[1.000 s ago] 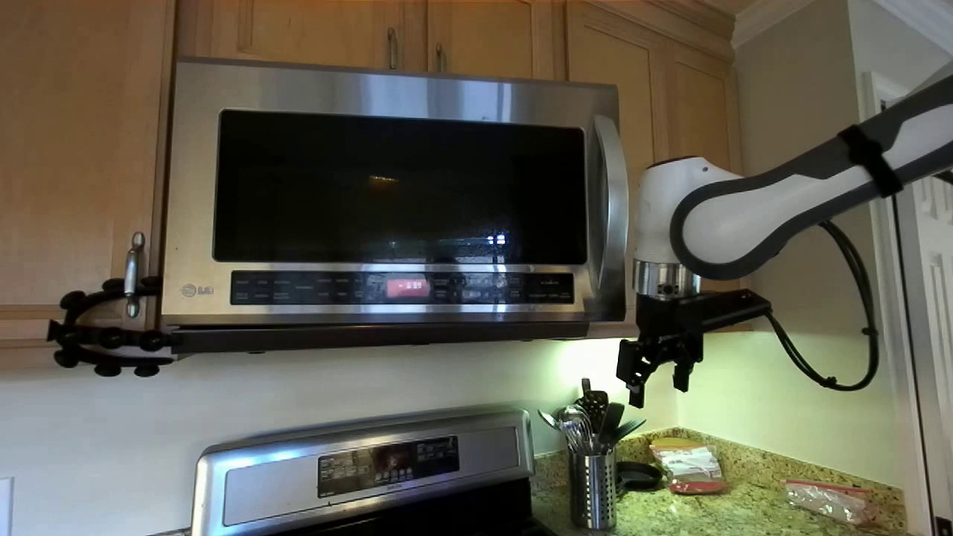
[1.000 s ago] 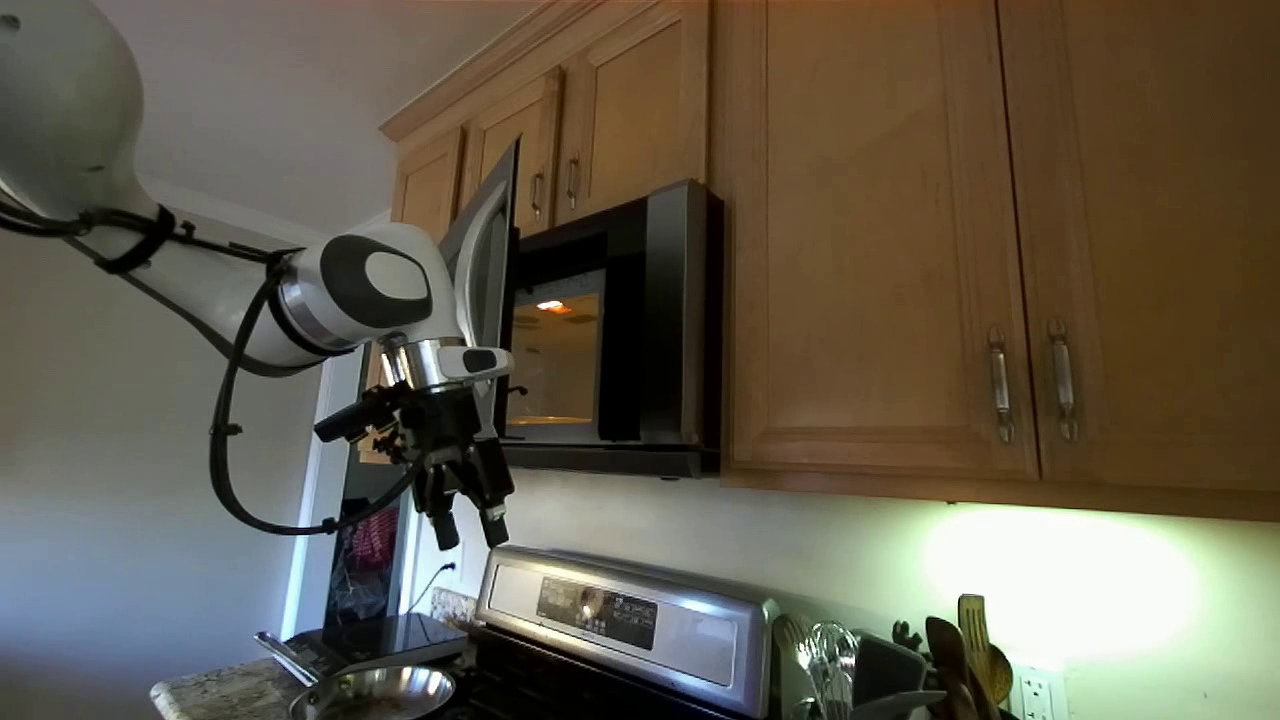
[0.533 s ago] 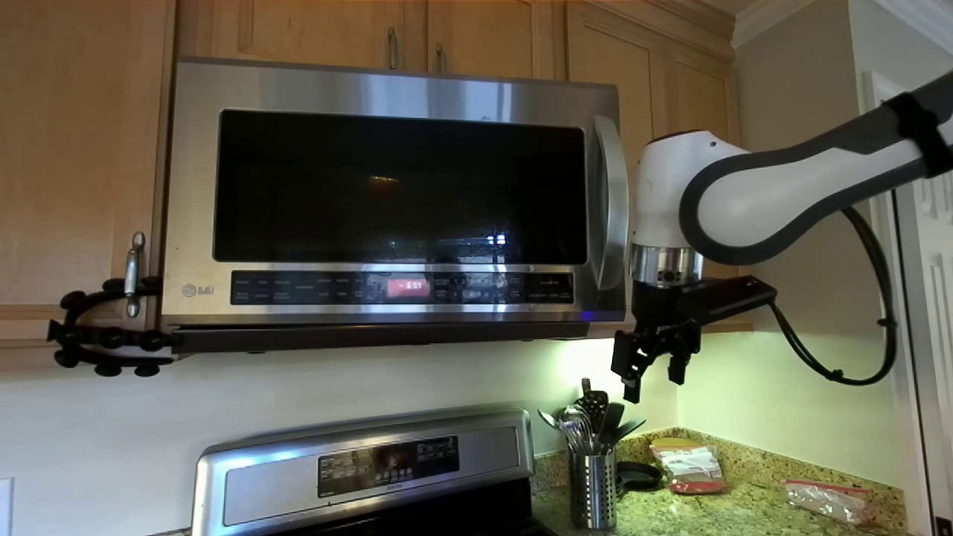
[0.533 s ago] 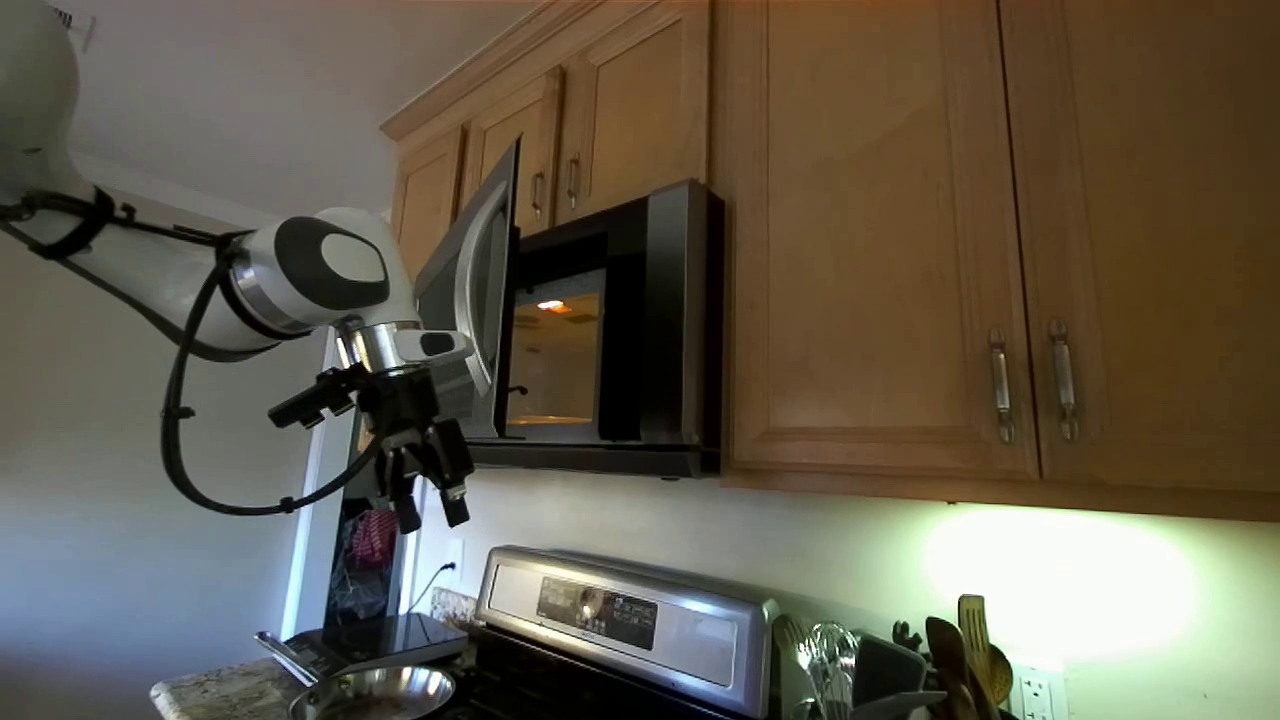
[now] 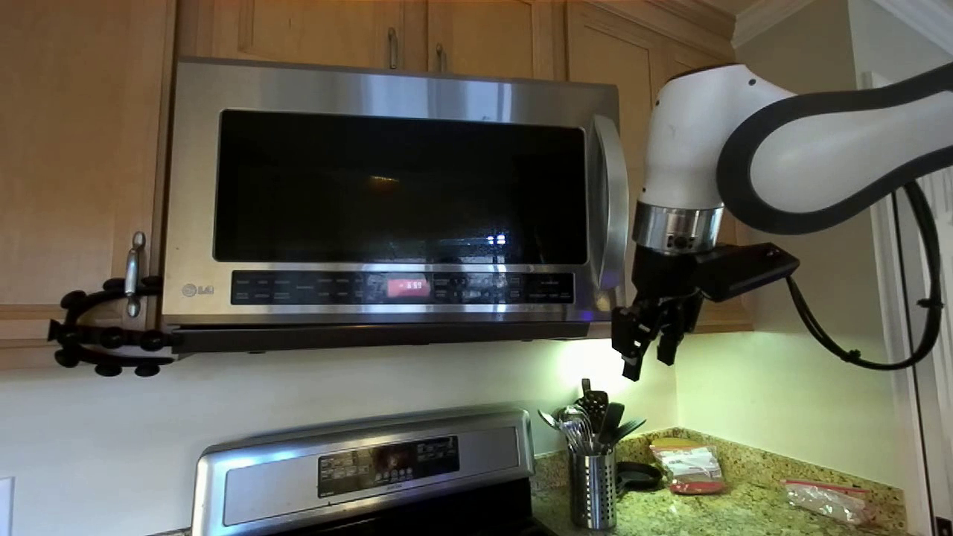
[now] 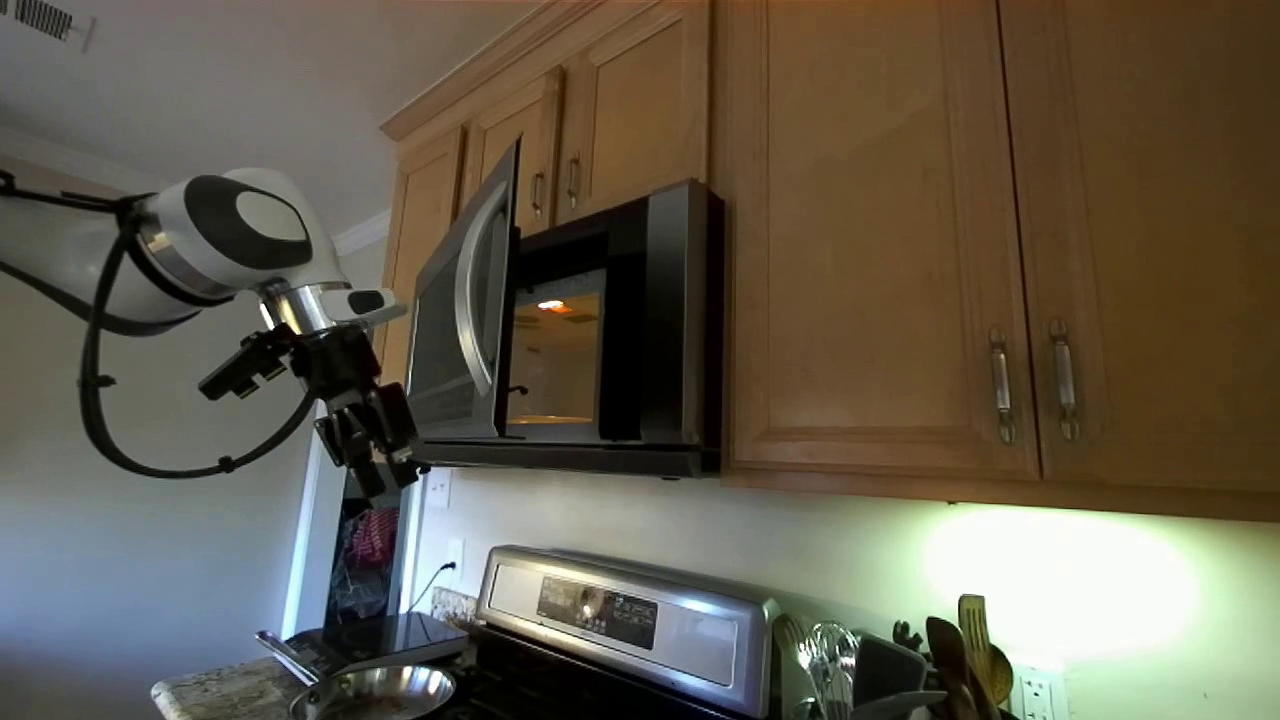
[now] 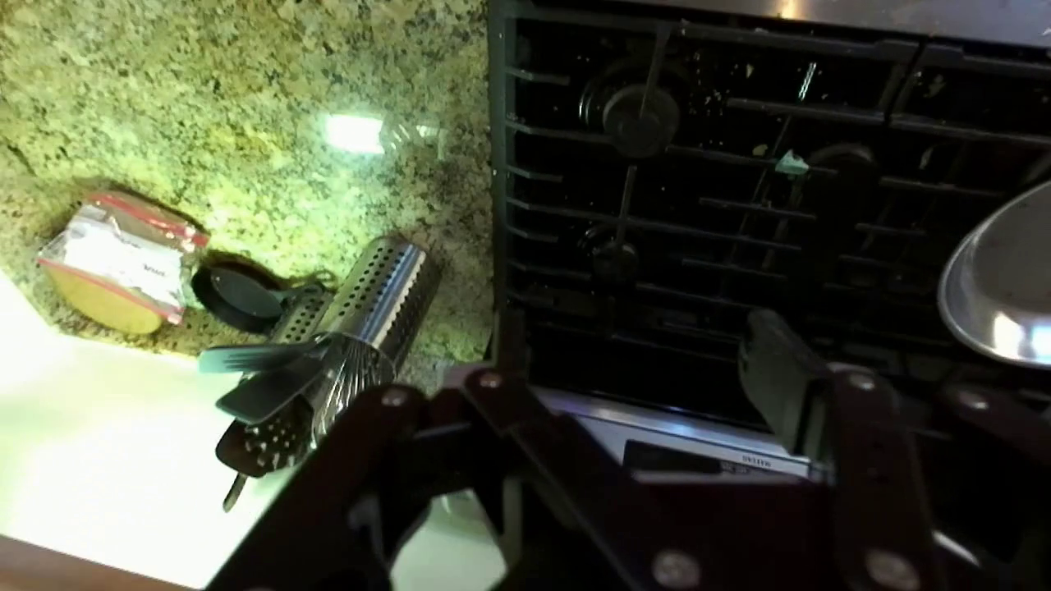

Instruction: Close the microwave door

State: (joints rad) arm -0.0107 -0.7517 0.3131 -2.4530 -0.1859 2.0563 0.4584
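The microwave door (image 5: 394, 97) has a dark glass window and a curved steel handle (image 5: 612, 201). In an exterior view the microwave door (image 6: 450, 320) stands open, its handle edge swung out from the microwave (image 6: 672, 330), and the lit inside shows. My gripper (image 5: 649, 361) is below and to the left of the handle in that view. In an exterior view my gripper (image 6: 388, 480) is in front of the door's outer face, near its bottom edge level, apparently apart from it. In the wrist view the gripper (image 7: 640, 349) has its fingers wide apart with nothing between them; the door is out of view.
A stove (image 5: 365, 469) stands below the microwave. A steel utensil holder (image 5: 593, 484) stands on the granite counter beside it. A pan (image 6: 372, 690) sits at the stove. Wooden cabinets (image 6: 880, 250) flank the microwave. A black flexible mount (image 5: 112, 335) hangs at the cabinet handle.
My arm and gripper have risen and pulled back, moving up and left, away from the door, in an exterior view. The door has not moved. The gripper has begun to close.
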